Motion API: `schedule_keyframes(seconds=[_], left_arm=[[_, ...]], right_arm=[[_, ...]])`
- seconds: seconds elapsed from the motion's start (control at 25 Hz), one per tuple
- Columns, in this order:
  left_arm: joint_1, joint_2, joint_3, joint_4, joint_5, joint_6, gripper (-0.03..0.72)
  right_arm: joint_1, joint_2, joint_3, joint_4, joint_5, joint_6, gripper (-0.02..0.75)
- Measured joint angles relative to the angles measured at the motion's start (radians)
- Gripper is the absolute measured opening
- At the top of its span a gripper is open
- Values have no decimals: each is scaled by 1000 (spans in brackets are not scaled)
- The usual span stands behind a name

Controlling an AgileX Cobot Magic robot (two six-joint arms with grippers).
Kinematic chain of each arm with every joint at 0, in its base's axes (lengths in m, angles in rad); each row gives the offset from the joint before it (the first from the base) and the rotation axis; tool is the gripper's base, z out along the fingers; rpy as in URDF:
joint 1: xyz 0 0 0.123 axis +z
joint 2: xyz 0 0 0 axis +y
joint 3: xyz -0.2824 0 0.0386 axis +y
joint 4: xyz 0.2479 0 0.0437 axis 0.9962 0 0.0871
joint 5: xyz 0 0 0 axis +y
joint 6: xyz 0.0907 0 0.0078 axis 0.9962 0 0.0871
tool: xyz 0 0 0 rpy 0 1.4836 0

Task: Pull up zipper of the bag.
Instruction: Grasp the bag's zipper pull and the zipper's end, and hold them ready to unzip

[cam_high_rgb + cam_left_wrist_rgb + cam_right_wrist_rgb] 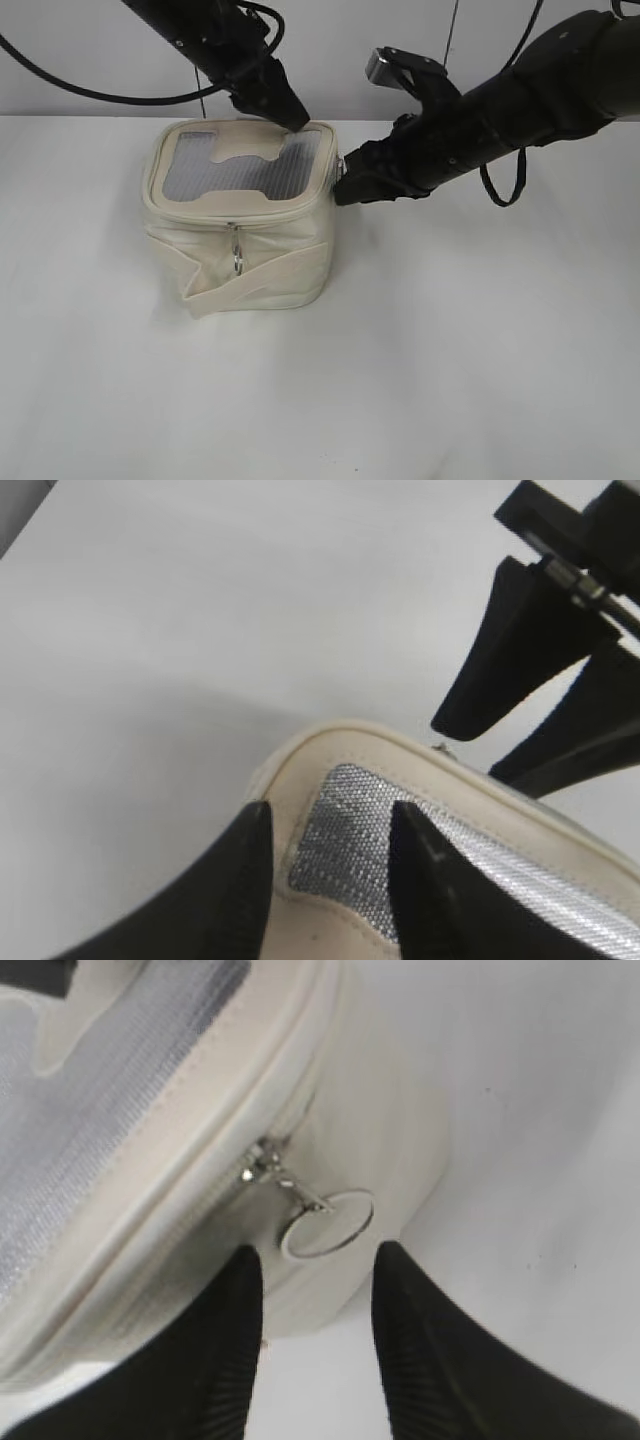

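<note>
Bag [240,225] sits mid-table; zipper [262,1160] slider on its right side, ring pull [327,1223] dangling between my right gripper [312,1290] fingers, spread, holding nothing. My left gripper [325,855] is parted too, straddling the top panel's back rim. To do it well: pinch the ring square, brace the rim, pull along the track.

We see bare desk [450,360] in front of and on both sides of the bag [240,215]. The right gripper [345,180] crowds the bag's right wall, and the left gripper [290,115] blocks its back right top corner.
</note>
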Motion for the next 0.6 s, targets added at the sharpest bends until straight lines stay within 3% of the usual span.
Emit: schedule_keyframes(seconds=[0.6], left_arm=[[9, 47, -74, 27, -21, 0, 299]], right_arm=[[-16, -29, 6, -73, 60, 13, 301]])
